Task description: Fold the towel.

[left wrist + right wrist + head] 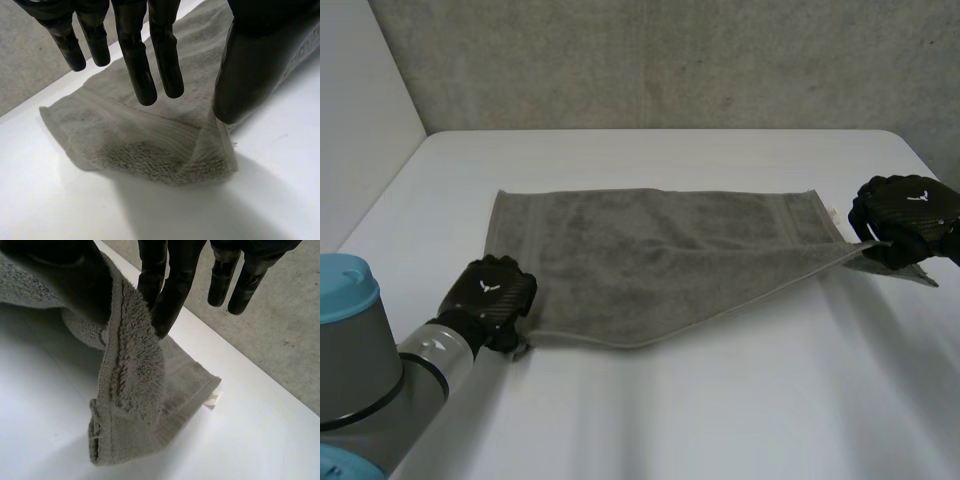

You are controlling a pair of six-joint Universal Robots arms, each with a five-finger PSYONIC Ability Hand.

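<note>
A grey towel (660, 260) lies spread across the white table (720, 400). My left hand (490, 295) is over its near left corner. In the left wrist view the straight fingers (145, 65) hang just above that corner (150, 150), and the thumb tip (235, 100) touches the cloth beside it. My right hand (905, 215) holds the near right corner lifted off the table, so the front edge rises toward it. In the right wrist view the corner (135, 375) hangs pinched between thumb and fingers (170, 290).
A small white label (214, 398) sticks out of the towel's far right corner. A concrete wall (670, 60) runs behind the table's back edge. Bare table lies in front of the towel and beyond it.
</note>
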